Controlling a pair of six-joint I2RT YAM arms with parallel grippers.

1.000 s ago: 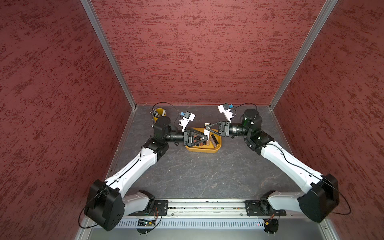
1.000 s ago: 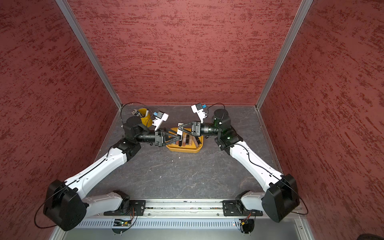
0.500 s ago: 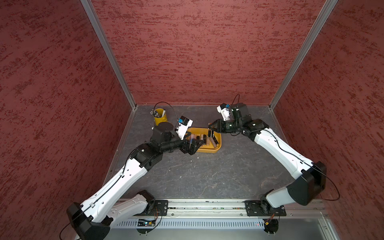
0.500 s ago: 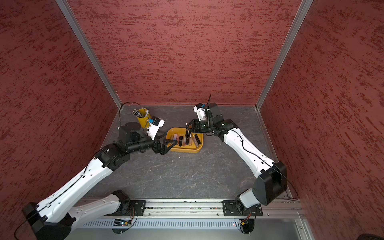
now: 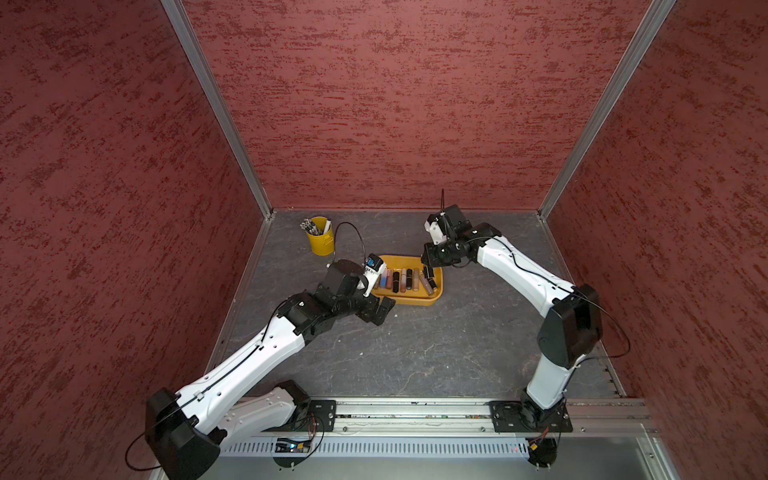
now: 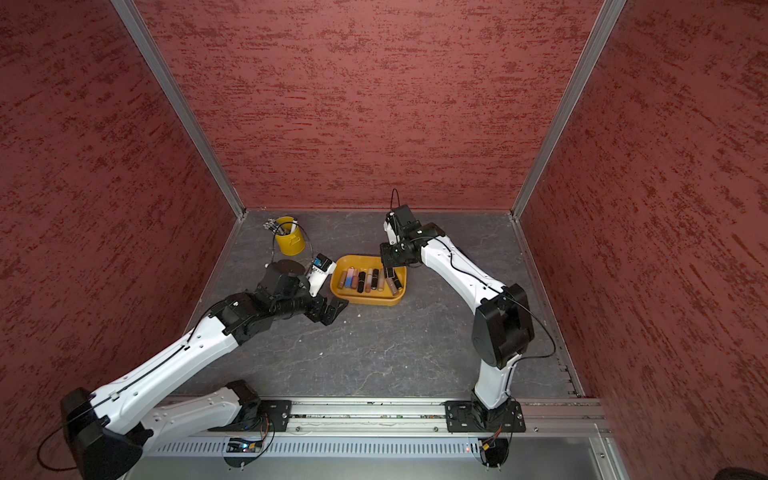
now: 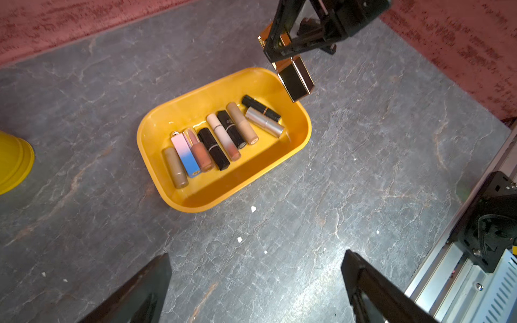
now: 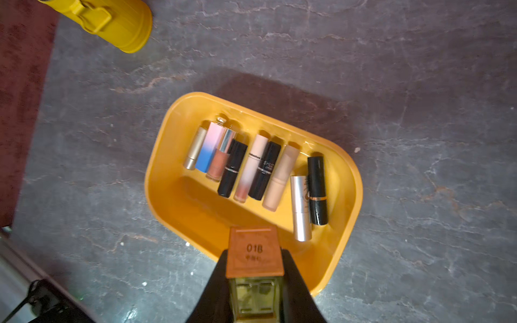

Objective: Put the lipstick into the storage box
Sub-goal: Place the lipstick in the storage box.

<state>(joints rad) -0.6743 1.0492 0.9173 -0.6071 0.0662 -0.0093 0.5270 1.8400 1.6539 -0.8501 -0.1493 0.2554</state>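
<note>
The storage box is a shallow yellow-orange tub on the grey floor, with several lipsticks lying side by side in it. My right gripper is shut on a square gold-and-black lipstick. It holds that lipstick in the air over the box's right end, near the rim. My left gripper is open and empty, well up over the bare floor in front of the box's left end.
A small yellow bucket with pens stands at the back left near the wall. Red walls close in three sides. A metal rail with both arm bases runs along the front.
My left gripper has drawn back off the box toward the front left. My right gripper has swung from over the box's middle to its right end, still shut on the lipstick.
</note>
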